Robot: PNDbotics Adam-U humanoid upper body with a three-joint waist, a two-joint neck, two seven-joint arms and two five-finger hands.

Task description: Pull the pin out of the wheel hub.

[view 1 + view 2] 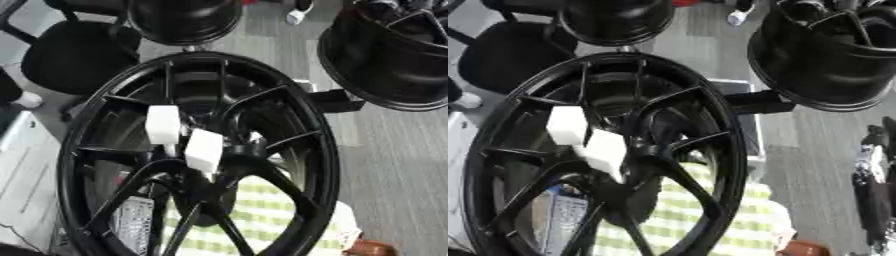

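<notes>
A large black spoked wheel (302, 150) lies flat and fills the middle of both views. At its hub (229, 162) two white block-shaped pieces stick out towards me. One white block (163, 125) sits upper left, the other white block (203, 150) just below and right of it. I cannot tell which of them is the pin. A black and silver part of my right arm or hand (877, 175) shows at the right edge of the right eye view, well away from the wheel. My left hand shows in no view.
A second black rim (184, 20) stands behind the wheel, and a third rim (385, 55) at upper right. A black chair (70, 55) is at the upper left. A green-and-white checked cloth (262, 215) lies behind the spokes, and a white box (26, 175) at left.
</notes>
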